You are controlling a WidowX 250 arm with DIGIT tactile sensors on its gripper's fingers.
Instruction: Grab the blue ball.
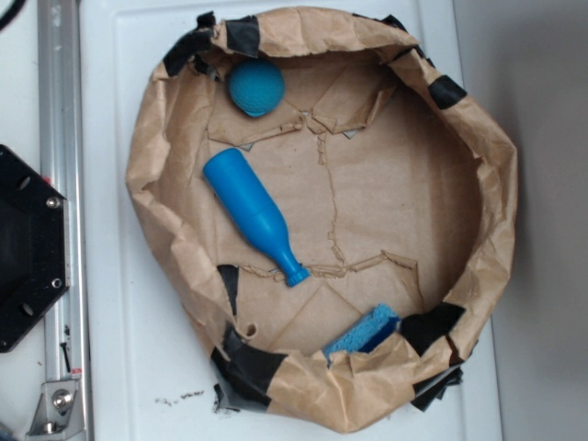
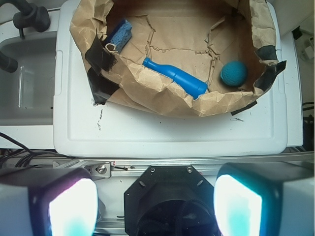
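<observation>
A white table (image 1: 119, 303) carries everything, with a metal rail (image 1: 57, 138) running along its left edge in the exterior view and a black hexagonal base (image 1: 28, 248) beside that rail. On the table sits a wide nest of crumpled brown paper (image 1: 496, 184), its raised rim patched with strips of black tape (image 1: 243, 363). Going left to right inside the nest in the exterior view: a blue bottle (image 1: 253, 216) lies on its side near the left wall, its thick end toward the top and its narrow neck pointing down and to the right; the blue ball (image 1: 255, 87) rests above it, close under the top rim and apart from the bottle; a light blue sponge (image 1: 363, 333) is tucked against the bottom rim, partly under the folded paper. The right half of the nest floor is bare torn paper. In the wrist view the order is reversed: the sponge (image 2: 119, 33) is at upper left, the bottle (image 2: 175, 77) lies across the middle behind the near rim, and the ball (image 2: 233, 73) sits at right, close to the paper wall and just beside the bottle's thick end. The near rim stands between the camera and the ball. The claw (image 2: 155, 206) hangs outside the nest, above the rail and the black base, well apart from the ball, its two fingers (image 2: 71, 209) spread wide with nothing between them.
</observation>
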